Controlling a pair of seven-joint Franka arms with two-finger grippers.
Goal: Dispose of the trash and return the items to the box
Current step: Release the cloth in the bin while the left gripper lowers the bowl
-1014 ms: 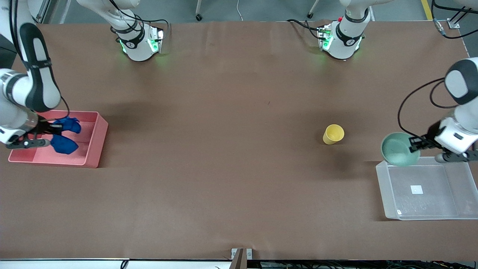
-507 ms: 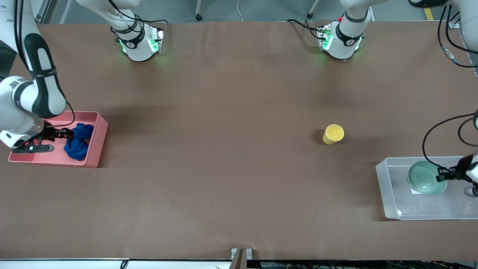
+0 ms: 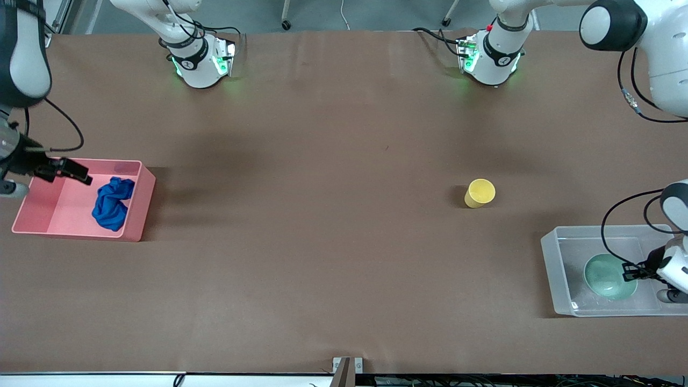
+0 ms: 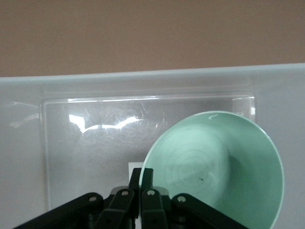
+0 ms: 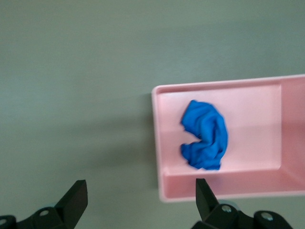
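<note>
The trash, a crumpled royal-blue cloth (image 3: pixel 112 203) (image 5: pixel 205 135), lies loose in the pink bin (image 3: pixel 137 214) (image 5: pixel 157 143). My right gripper (image 3: pixel 79 174) (image 5: pixel 139 190) hangs open over the bin's edge, apart from the cloth, with nothing between its fingers. The mint-green bowl (image 3: pixel 607 275) (image 4: pixel 224 167) sits low inside the clear box (image 3: pixel 549 255) (image 4: pixel 143 78), and my left gripper (image 3: pixel 632 271) (image 4: pixel 142 174) is shut on its rim. A white label (image 4: pixel 133 167) on the box floor peeks out beside the bowl. The yellow cup (image 3: pixel 479 192) stands alone on the table, farther from the front camera than the box.
Brown table (image 3: pixel 322 242) stretches between the pink bin at the right arm's end and the clear box at the left arm's end. Both arm bases (image 3: pixel 199 59) (image 3: pixel 492 56) stand along the edge farthest from the front camera.
My right gripper opened, dropped the cloth into the pink bin and pulled up and away. My left gripper carried the bowl down into the clear box, still gripping its rim.
</note>
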